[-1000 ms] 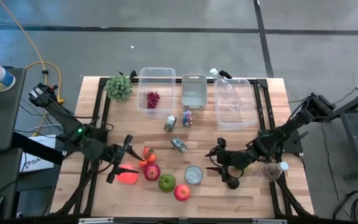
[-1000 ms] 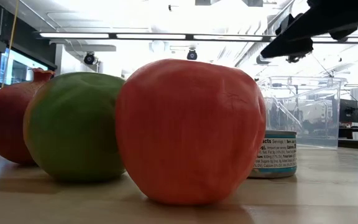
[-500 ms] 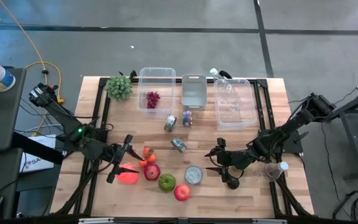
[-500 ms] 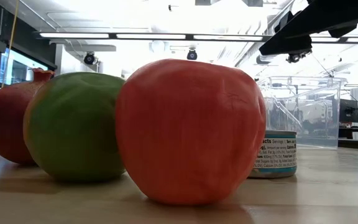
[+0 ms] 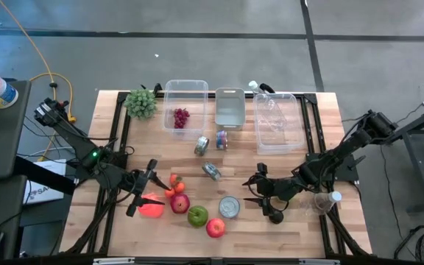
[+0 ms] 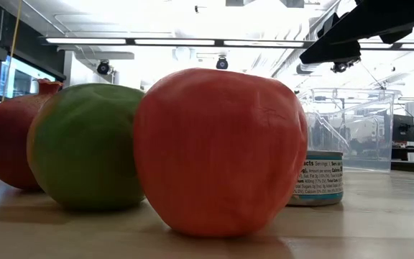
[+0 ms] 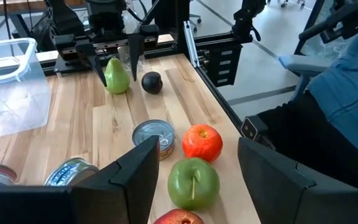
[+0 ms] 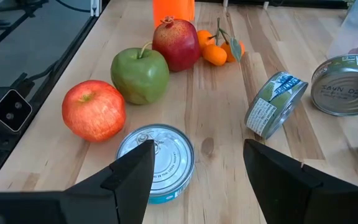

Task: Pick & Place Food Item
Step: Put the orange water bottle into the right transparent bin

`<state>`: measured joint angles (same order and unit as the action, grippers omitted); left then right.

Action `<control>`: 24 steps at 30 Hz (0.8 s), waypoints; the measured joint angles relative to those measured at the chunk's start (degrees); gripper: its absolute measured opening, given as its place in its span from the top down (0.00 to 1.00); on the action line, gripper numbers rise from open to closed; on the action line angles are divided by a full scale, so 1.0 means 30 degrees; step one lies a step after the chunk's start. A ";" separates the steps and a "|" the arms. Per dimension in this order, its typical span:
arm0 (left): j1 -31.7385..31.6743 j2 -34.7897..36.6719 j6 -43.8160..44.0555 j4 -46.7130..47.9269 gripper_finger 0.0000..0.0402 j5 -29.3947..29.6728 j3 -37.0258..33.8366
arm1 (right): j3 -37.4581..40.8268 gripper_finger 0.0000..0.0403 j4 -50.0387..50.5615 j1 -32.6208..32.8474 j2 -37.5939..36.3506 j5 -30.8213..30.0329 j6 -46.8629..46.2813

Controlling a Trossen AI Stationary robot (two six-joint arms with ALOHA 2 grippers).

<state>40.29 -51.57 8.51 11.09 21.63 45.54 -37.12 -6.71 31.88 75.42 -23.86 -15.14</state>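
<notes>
The left gripper has its jaws spread and empty just before a round red pomegranate, and the right gripper, jaws also spread and empty, faces an upright silver tin can.

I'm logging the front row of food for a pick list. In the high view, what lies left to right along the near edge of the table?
Dark red pomegranate → green apple → red apple → upright silver-topped tin can.

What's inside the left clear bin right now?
The left bin holds only red grapes, seen from above. Nothing else shows inside; whatever is beneath the bunch is covered.
</notes>
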 joint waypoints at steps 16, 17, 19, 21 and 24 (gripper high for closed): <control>-0.0015 -0.0007 0.0769 -0.1672 0.48 -0.0087 0.0007 | 0.0000 0.42 0.0003 0.0000 0.0000 0.0005 -0.0003; -0.0015 -0.0004 0.0781 -0.2377 0.48 -0.0095 0.0019 | 0.0000 0.42 0.0003 0.0000 -0.0001 0.0007 -0.0003; -0.0008 0.0099 0.0584 -0.3118 0.48 -0.0094 0.0149 | 0.0000 0.42 0.0003 0.0000 -0.0001 0.0006 -0.0004; 0.0049 0.0287 0.0691 -0.2896 0.48 -0.0090 0.0491 | 0.0000 0.42 0.0003 0.0003 -0.0001 0.0003 -0.0007; 0.0058 0.0598 0.1319 -0.2749 0.48 -0.0089 0.0984 | 0.0000 0.42 0.0003 0.0000 -0.0001 0.0007 -0.0007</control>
<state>40.47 -49.78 12.47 2.85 21.36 48.49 -37.12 -6.70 31.88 75.42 -23.83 -15.16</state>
